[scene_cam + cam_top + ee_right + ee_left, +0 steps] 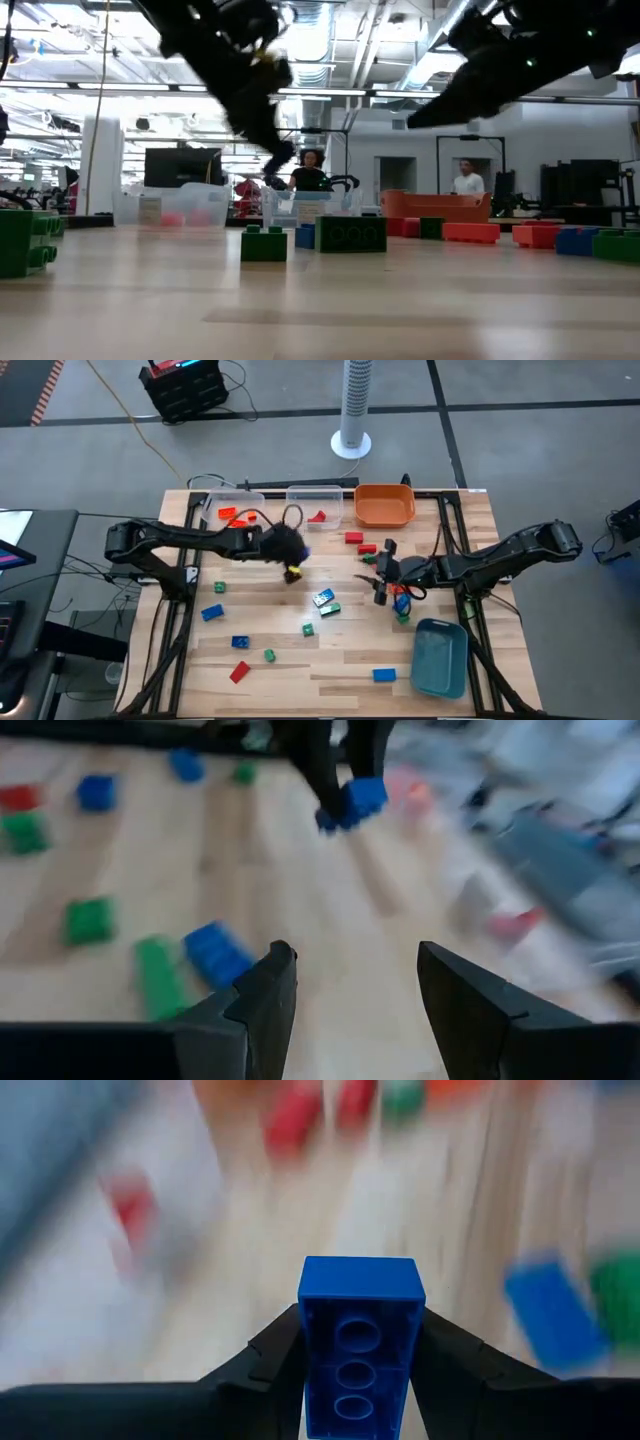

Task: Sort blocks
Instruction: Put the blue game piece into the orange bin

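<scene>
Blocks lie scattered on the table (300, 660): about five blue, five green and five red count in the high view, plus red ones in two clear bins (232, 510), beside one orange bin (384, 506) and one blue-grey bin (440, 656). One blue block (360, 1345) sits above mid-table, long axis running straight out between the fingers (270, 1360) of the left gripper (294, 563), which pinch its sides. The right gripper (352, 988) hovers open and empty right of centre.

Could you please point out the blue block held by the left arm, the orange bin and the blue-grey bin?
blue block (360, 1345): left wrist view, on its hollow underside.
orange bin (385, 518): high view, on its near rim.
blue-grey bin (441, 656): high view, on its bare floor.
</scene>
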